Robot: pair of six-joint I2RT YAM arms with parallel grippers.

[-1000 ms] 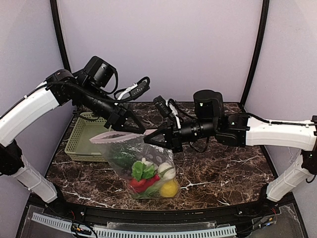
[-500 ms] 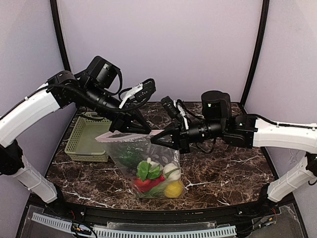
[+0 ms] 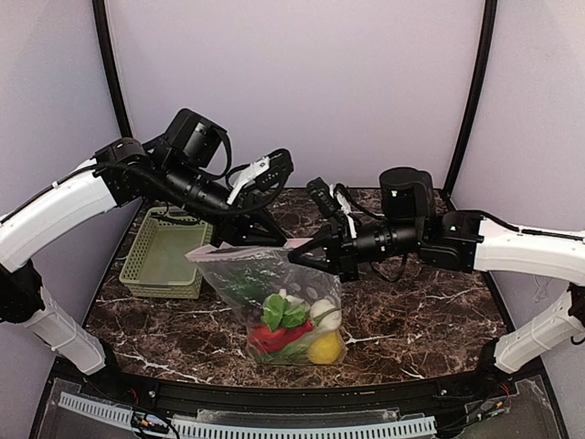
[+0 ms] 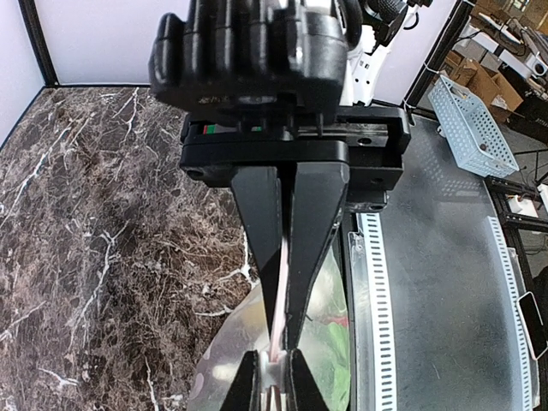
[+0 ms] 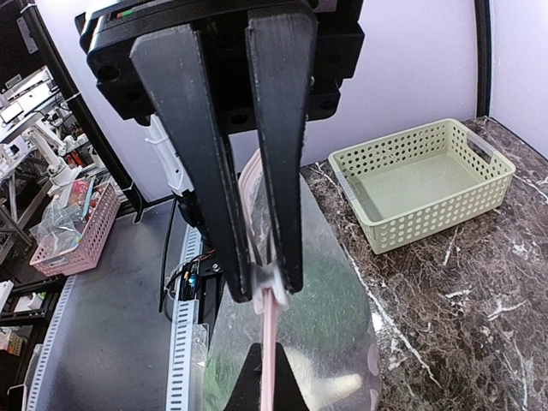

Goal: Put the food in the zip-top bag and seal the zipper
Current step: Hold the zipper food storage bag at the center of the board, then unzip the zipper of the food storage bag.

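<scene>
The food (image 3: 294, 331) is seen gathered in the bottom of the zip-top bag (image 3: 260, 279), nearest the arm bases: the lemon (image 3: 322, 348), the red chili peppers (image 3: 268, 337), the green leafy vegetable (image 3: 283, 314) and the white piece (image 3: 326, 314) are all enclosed by the clear plastic. The bag is hung upright from its mouth, and its lower end is set on or just above the marble table (image 3: 430, 311); which of the two cannot be told.

Higher up, the zipper (image 3: 236, 251) is stretched roughly left to right. Its right end is pinched by both grippers, just beside each other. The left gripper (image 3: 272, 240) is clamped on the strip from behind, and the right gripper (image 3: 294, 255) from the right; in each wrist view the fingers are pressed together with only the thin strip between them. The rest of the strip lies to the left of the fingers, running toward a free corner. A sealing pass would therefore probably have to be drawn leftward along that axis. How much is already pressed shut cannot be judged.

Beyond the free corner, a pale green mesh basket (image 3: 164, 261) is stood at the table's far left. The workspace is closed in by plain lilac walls (image 3: 366, 91).
</scene>
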